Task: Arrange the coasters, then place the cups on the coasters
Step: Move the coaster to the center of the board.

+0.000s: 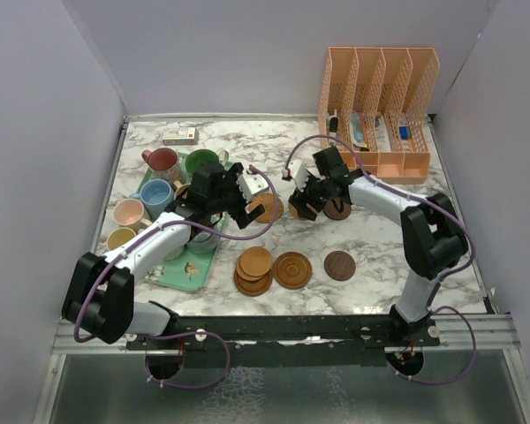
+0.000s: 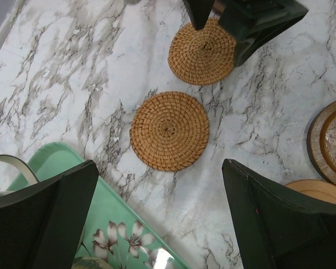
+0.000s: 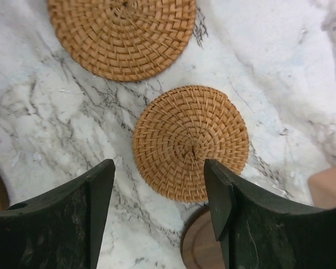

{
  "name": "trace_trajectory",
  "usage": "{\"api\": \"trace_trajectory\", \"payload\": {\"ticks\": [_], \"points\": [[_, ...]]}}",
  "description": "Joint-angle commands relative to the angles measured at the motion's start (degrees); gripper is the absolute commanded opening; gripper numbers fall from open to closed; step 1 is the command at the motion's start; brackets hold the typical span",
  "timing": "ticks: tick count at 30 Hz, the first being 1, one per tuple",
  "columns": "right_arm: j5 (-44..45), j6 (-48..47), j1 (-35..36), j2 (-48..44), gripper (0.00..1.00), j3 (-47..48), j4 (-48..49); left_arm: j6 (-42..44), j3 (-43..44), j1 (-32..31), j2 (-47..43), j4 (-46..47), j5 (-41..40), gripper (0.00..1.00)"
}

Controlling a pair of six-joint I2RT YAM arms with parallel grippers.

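Two woven coasters lie flat side by side on the marble, one [image 2: 169, 130] ahead of my left gripper [image 2: 159, 166], the other [image 3: 190, 140] under my right gripper [image 3: 159, 168]. Both grippers hang open and hold nothing. In the top view the left gripper [image 1: 244, 201] and right gripper [image 1: 302, 201] face each other mid-table and partly hide those two. A dark wooden coaster [image 3: 204, 246] sits by the right fingers. More coasters lie nearer: a stack [image 1: 254, 269], a ringed one [image 1: 292, 269], a dark one [image 1: 339, 265]. Red [image 1: 163, 162], green [image 1: 200, 162], blue [image 1: 156, 194], pink [image 1: 129, 213] and yellow [image 1: 121, 238] cups stand at the left.
The mint-green floral tray [image 1: 190, 269] lies under the left arm; its corner [image 2: 117, 224] is by the left fingers. A peach desk organiser [image 1: 377, 110] stands at the back right. A small box [image 1: 180, 135] lies at the back left. Grey walls close in the table.
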Motion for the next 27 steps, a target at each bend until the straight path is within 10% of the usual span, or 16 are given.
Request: {"api": "trace_trajectory", "payload": {"ticks": [1,27], "points": [[-2.04,-2.01,-0.16,-8.97,0.66,-3.22,-1.63,0.24,-0.43,0.31,-1.23,1.15,1.64,0.98],[5.59,-9.06,-0.88,-34.17,0.5,-33.76,-7.9,0.25,-1.35,0.48,-0.19,2.2,1.73,0.98]]}}
